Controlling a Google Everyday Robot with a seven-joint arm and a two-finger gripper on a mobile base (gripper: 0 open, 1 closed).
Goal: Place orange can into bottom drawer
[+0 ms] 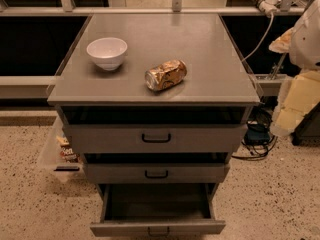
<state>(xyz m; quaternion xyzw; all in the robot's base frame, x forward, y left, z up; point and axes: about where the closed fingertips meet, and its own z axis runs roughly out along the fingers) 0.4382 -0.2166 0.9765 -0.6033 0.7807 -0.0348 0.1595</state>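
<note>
while hand [291, 111] far-right, orange can [166, 75] apart

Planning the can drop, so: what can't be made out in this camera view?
All in the camera view.
The gripper: pale blur at the right edge, partly cut off there.
The bottom drawer: rear hidden under the drawer above; front wholly in view just above the lower edge.
The orange can: lying on the cabinet top, label too small to read.

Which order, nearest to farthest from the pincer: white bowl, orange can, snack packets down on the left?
1. orange can, lying mid-right on the cabinet top, nearest the pincer at the frame's right edge.
2. white bowl, on the top's left side.
3. snack packets, low down, left of the drawers.
</note>
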